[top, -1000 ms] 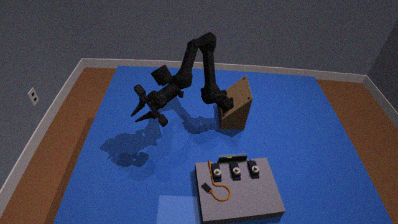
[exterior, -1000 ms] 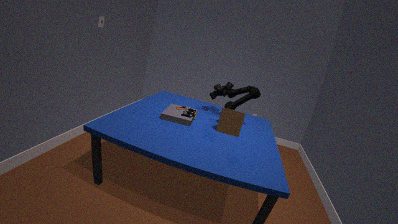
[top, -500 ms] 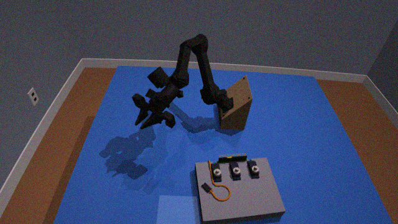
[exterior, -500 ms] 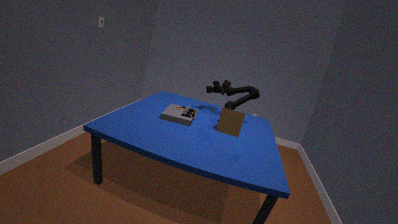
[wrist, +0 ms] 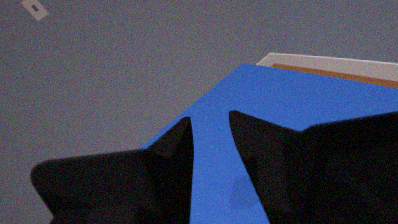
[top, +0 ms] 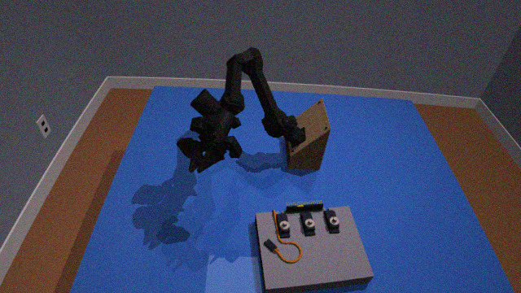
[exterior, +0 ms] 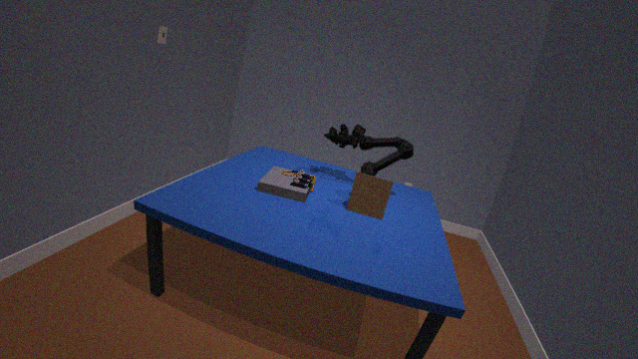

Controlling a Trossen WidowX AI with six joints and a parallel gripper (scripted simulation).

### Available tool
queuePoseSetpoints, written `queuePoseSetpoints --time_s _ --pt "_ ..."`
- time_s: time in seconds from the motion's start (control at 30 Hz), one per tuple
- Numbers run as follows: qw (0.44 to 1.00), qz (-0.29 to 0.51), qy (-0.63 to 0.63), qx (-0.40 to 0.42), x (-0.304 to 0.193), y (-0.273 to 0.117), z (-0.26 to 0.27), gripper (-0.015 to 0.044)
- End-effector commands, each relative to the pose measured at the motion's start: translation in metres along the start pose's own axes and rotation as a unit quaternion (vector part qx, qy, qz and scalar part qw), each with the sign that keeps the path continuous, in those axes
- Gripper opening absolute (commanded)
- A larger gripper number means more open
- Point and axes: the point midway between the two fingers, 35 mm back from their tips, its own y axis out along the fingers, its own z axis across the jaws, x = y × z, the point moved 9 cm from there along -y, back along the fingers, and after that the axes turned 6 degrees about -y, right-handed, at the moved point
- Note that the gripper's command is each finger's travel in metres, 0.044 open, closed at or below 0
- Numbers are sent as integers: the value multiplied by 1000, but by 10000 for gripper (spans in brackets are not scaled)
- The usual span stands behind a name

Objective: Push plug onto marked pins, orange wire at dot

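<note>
The dark plug [top: 269,245] lies on top of the light grey holder [top: 326,264] [exterior: 279,188], near its left side in the top view. Its orange lead [top: 300,251] loops back to the leftmost servo [top: 284,225]. A row of thin pins [top: 311,203] sticks out of a black strip at the holder's edge facing the arm, with a small yellow mark [top: 300,206] on the strip. The dot and the plug's holes are too small to make out. My gripper [top: 195,169] [wrist: 210,120] is partly open and empty, high above the table, well away from the holder and plug.
Two more servos [top: 309,224] [top: 333,221] stand beside the first on the holder. The arm is mounted on a tilted wooden block [top: 313,159] [exterior: 370,196], beyond the holder on the blue table [top: 407,183] [exterior: 224,219]. Orange wires also show at the servos.
</note>
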Motion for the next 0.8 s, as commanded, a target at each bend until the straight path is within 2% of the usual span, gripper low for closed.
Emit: queuePoseSetpoints --time_s 0.0,0.33,0.77 --pt "997 -2 60 43 6 5 11 115" --pt "970 20 199 135 17 14 38 115" --pt "915 174 349 100 7 49 56 115"
